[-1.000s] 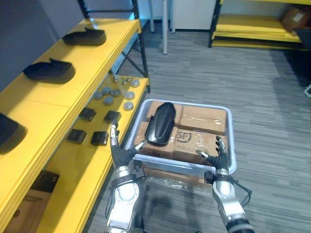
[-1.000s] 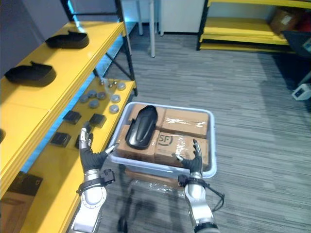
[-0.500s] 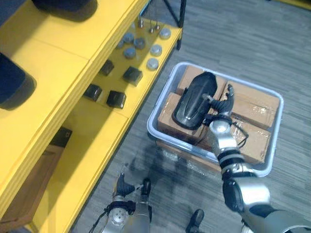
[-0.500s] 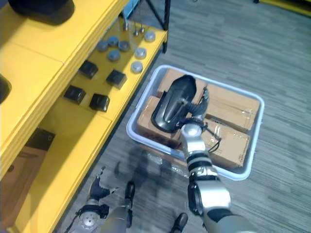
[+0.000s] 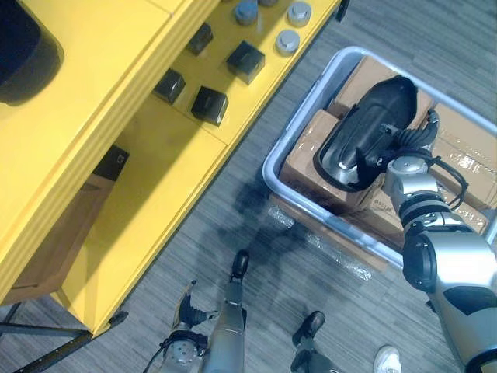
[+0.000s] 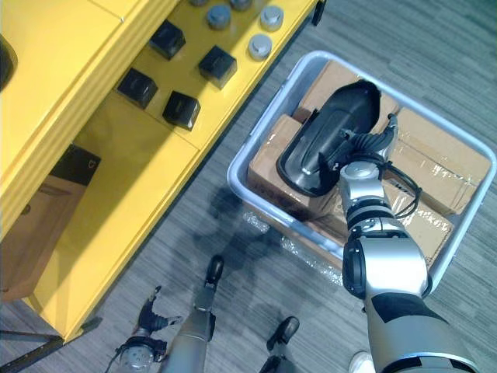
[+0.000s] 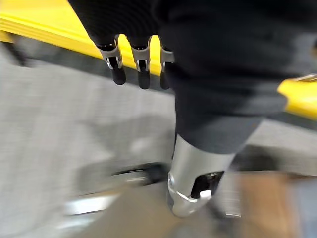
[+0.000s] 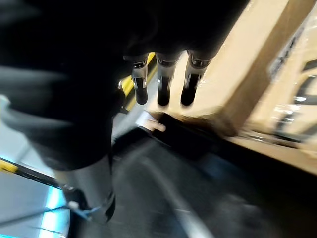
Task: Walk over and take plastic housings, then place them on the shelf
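A black plastic housing (image 5: 365, 132) lies hollow side up on cardboard boxes (image 5: 458, 155) inside a grey bin (image 5: 299, 116) on the floor. My right hand (image 5: 405, 149) rests at the housing's right edge, fingers (image 8: 163, 84) straight and open just over its dark surface (image 8: 183, 139). Low beside the yellow shelf's edge (image 7: 29, 27) hangs my left hand (image 5: 186, 311), its fingers (image 7: 131, 64) straight and holding nothing. Another black housing (image 5: 23, 47) sits on the upper yellow shelf (image 5: 93, 70).
The lower yellow shelf (image 5: 155, 194) carries small black blocks (image 5: 208, 105) and grey discs (image 5: 287, 39), close to the bin's left side. A cardboard box (image 5: 46, 249) stands under the shelf. Grey carpet lies between shelf and bin.
The camera has swung down and closer. My right hand went from the bin's near rim to the housing's edge. My left arm dropped from the rim to hang low.
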Robot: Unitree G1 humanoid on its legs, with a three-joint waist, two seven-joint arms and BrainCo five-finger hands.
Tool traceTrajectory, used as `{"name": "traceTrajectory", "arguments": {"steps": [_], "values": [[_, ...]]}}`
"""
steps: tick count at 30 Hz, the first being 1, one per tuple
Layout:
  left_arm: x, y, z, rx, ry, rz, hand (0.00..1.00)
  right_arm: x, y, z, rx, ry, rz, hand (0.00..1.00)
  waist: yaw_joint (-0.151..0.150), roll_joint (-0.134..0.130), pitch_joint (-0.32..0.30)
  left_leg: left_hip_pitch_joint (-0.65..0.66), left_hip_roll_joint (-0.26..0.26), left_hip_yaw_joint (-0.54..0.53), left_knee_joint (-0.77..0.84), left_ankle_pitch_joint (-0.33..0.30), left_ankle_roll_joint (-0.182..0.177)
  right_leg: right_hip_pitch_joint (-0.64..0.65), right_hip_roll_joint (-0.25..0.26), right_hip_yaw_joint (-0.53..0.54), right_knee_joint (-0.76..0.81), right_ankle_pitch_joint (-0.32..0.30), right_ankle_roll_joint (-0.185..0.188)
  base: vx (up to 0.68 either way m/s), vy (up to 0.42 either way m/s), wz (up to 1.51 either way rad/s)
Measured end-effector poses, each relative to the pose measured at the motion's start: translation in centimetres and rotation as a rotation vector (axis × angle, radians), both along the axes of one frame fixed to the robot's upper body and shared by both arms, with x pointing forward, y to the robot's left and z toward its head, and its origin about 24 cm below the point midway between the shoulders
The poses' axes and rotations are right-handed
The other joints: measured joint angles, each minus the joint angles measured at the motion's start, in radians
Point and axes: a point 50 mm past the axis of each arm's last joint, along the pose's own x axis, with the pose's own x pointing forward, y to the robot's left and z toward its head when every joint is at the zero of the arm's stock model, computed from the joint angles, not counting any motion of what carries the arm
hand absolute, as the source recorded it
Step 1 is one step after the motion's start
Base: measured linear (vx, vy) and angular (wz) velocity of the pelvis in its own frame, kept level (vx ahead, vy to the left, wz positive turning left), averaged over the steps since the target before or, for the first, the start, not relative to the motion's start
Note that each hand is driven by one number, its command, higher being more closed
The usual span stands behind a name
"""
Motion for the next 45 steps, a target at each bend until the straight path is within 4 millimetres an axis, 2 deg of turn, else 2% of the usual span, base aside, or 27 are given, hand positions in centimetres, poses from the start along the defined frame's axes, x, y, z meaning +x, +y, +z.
{"name": "traceTrajectory", "arguments": {"steps": [5,11,14,17,19,21,22,26,29,30,32,34,37,41,43,45], "values": [[0.0,-0.2,-0.1,-0.079,0.002,0.061,0.00,-1.2,-3.2,0.4,-0.017,0.077,-0.058,1.00,0.026,0.000,0.008,-0.019,-0.004,-0.032,-0.019,0.019,0.001,-0.008,0.007,-0.021,-0.002,0.000,0.000,0.04,-0.044,0.16],[1.3,-0.7,1.3,-0.148,-0.081,0.086,0.00,-1.1,-3.1,0.1,-0.006,0.134,-0.034,1.00,0.030,0.000,0.008,-0.019,-0.004,-0.034,-0.010,0.020,0.002,-0.002,0.008,-0.026,-0.003,0.000,0.000,0.06,-0.063,0.02],[2.5,-1.9,3.1,-0.199,-0.176,0.069,0.00,-1.1,-3.2,-0.6,0.009,0.170,-0.024,1.00,0.034,0.001,0.008,-0.013,-0.006,-0.038,-0.003,0.020,0.002,0.010,0.008,-0.029,-0.003,-0.001,-0.001,0.04,-0.063,0.04],[3.6,-4.7,5.6,-0.293,-0.299,0.018,0.00,-1.1,-3.2,-0.6,0.006,0.174,-0.023,1.00,0.032,0.006,0.011,-0.007,-0.009,-0.040,-0.004,0.020,0.002,0.016,0.006,-0.032,-0.003,-0.003,-0.003,0.02,-0.048,0.03],[4.5,-7.2,9.1,-0.381,-0.450,-0.059,0.00,-1.1,-3.1,-0.2,-0.029,0.164,-0.023,1.00,0.023,0.013,0.015,-0.001,-0.014,-0.046,-0.011,0.022,0.002,0.024,0.002,-0.041,-0.003,-0.016,-0.003,0.01,-0.053,0.10],[5.0,-7.8,11.7,-0.422,-0.556,-0.084,0.00,-1.0,-2.9,0.2,-0.096,0.150,-0.016,1.00,0.015,0.013,0.015,0.005,-0.017,-0.047,-0.025,0.032,0.003,0.027,-0.001,-0.047,-0.003,-0.030,-0.007,0.03,-0.064,0.03],[5.5,-7.8,13.7,-0.448,-0.643,-0.094,0.00,-0.9,-2.6,0.5,-0.181,0.145,-0.008,1.00,0.012,0.014,0.015,0.017,-0.015,-0.043,-0.037,0.041,0.005,0.028,0.000,-0.045,-0.002,-0.030,-0.007,0.04,-0.080,-0.05],[7.4,-8.0,19.5,-0.563,-0.876,-0.140,0.00,-0.6,-1.2,1.3,-0.391,0.122,0.026,1.00,-0.019,0.014,0.014,0.043,-0.013,-0.029,-0.046,0.049,0.005,0.042,-0.004,-0.028,0.000,-0.029,-0.007,0.08,-0.076,-0.07],[9.6,-8.5,24.2,-0.607,-1.017,-0.208,0.00,-0.2,1.8,2.8,-0.546,0.040,0.075,1.00,-0.043,0.014,0.014,0.065,-0.005,-0.005,-0.046,0.050,0.005,0.052,-0.004,-0.010,0.002,-0.029,-0.007,0.07,-0.074,-0.17],[10.0,-8.6,25.0,-0.615,-1.036,-0.221,0.00,-0.1,2.3,3.0,-0.563,0.028,0.084,1.00,-0.046,0.014,0.014,0.070,-0.004,-0.004,-0.046,0.050,0.005,0.055,-0.004,-0.002,0.002,-0.029,-0.007,0.06,-0.071,-0.16],[11.8,-9.2,27.5,-0.654,-1.084,-0.261,0.00,0.2,4.5,3.3,-0.617,-0.007,0.127,1.00,-0.071,0.014,0.014,0.088,-0.001,0.004,-0.046,0.050,0.005,0.067,-0.004,0.005,0.003,-0.029,-0.007,0.07,-0.072,-0.10],[13.3,-9.9,28.7,-0.695,-1.068,-0.279,0.00,0.3,5.9,3.6,-0.660,-0.034,0.157,1.00,-0.087,0.013,0.014,0.093,0.002,0.011,-0.046,0.051,0.004,0.071,-0.002,0.008,0.004,-0.029,-0.007,0.04,-0.042,-0.06],[15.7,-10.8,29.3,-0.742,-0.985,-0.290,0.00,0.4,7.8,4.0,-0.687,-0.069,0.198,1.00,-0.106,0.013,0.013,0.106,0.010,0.027,-0.049,0.053,0.001,0.070,0.000,0.023,0.007,-0.028,-0.010,0.04,-0.040,-0.13],[17.4,-11.1,29.7,-0.789,-0.912,-0.258,0.00,0.3,10.3,4.7,-0.716,-0.129,0.255,1.00,-0.136,0.011,0.013,0.118,0.019,0.036,-0.050,0.055,-0.001,0.070,0.005,0.034,0.021,-0.027,-0.011,0.03,-0.030,-0.08],[18.2,-11.1,29.8,-0.804,-0.872,-0.233,0.00,0.0,12.6,6.0,-0.725,-0.200,0.298,1.00,-0.149,0.005,0.012,0.127,0.025,0.053,-0.050,0.056,-0.003,0.070,0.006,0.050,0.021,-0.025,-0.013,0.02,-0.024,-0.18],[18.4,-11.3,29.9,-0.810,-0.856,-0.230,0.00,-0.3,13.6,6.8,-0.728,-0.247,0.311,1.00,-0.155,0.002,0.010,0.133,0.028,0.061,-0.050,0.057,-0.004,0.070,0.006,0.059,0.024,-0.025,-0.014,0.01,-0.025,-0.13]]}}
